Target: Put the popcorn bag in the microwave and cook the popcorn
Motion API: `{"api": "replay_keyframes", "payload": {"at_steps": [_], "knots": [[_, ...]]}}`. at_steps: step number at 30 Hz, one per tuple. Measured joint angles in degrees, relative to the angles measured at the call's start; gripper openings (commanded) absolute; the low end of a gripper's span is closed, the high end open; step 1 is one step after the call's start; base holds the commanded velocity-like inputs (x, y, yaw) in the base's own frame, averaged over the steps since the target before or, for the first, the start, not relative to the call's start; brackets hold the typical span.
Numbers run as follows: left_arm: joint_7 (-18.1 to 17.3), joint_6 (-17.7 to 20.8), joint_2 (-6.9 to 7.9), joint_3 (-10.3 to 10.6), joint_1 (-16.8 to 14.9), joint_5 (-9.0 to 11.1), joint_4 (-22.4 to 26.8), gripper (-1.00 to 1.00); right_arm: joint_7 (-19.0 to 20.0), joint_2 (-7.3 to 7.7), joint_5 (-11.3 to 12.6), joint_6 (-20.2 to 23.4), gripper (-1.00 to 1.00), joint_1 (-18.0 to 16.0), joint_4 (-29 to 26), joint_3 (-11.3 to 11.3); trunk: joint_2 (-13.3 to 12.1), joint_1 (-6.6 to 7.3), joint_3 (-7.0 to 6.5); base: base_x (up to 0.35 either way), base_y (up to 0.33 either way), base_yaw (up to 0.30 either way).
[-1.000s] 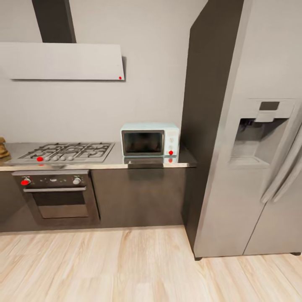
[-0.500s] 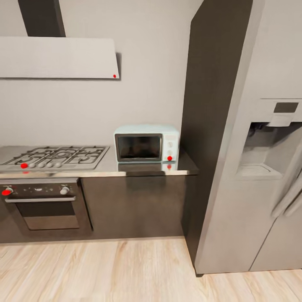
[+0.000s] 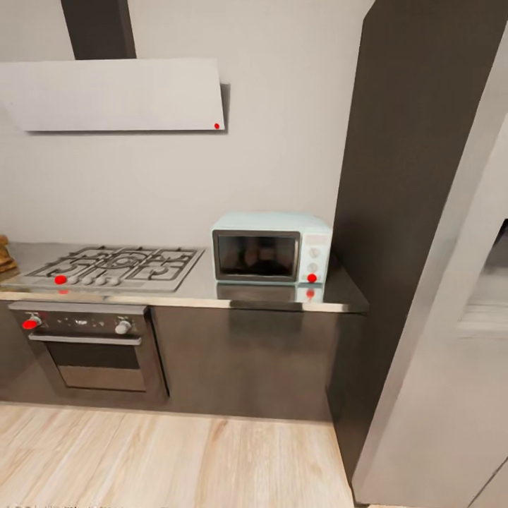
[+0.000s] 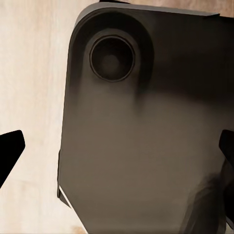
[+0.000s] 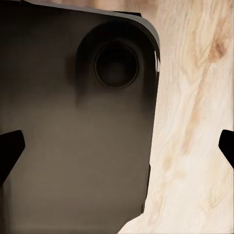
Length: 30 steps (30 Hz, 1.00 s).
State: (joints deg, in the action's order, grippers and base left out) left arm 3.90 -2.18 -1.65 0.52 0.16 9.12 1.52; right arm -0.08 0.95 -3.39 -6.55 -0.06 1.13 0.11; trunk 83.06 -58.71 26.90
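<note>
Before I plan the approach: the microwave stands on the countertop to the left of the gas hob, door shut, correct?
Not quite. In the head view the microwave stands on the countertop to the right of the gas hob, between the hob and the tall dark panel. Its door is shut, as you say.

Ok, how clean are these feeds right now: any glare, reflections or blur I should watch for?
Head view: soft overall; the glossy countertop mirrors the microwave, whose dark door glass carries murky reflections; the fridge side is stretched at the frame edge. Left wrist view: the left gripper's fingertips are black silhouettes over a dark, blurry robot base. Right wrist view: the floor's wood grain reads clearly.
</note>
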Motion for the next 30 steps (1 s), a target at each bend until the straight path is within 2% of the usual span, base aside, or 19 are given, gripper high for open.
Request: {"api": "replay_keyframes", "payload": {"at_steps": [12, 24, 30], "knots": [[0.0, 0.0, -0.18, 0.0, 0.0, -0.1, 0.0, 1.0, 0.0, -0.01, -0.1, 0.1, 1.0, 0.0, 0.0, 0.0, 0.0, -0.01, 0.0, 0.037, 0.014, 0.029], [0.0, 0.0, -0.18, 0.0, 0.0, -0.1, 0.0, 1.0, 0.0, 0.02, 0.0, 0.0, 1.0, 0.0, 0.0, 0.0, 0.0, 0.01, 0.0, 0.285, 0.17, 0.0], [0.0, 0.0, -0.26, 0.1, 0.0, -0.1, 0.0, 1.0, 0.0, 0.03, 0.0, -0.1, 1.0, 0.0, 0.0, 0.0, 0.0, 0.01, 0.0, 0.308, 0.034, 0.0]]}}
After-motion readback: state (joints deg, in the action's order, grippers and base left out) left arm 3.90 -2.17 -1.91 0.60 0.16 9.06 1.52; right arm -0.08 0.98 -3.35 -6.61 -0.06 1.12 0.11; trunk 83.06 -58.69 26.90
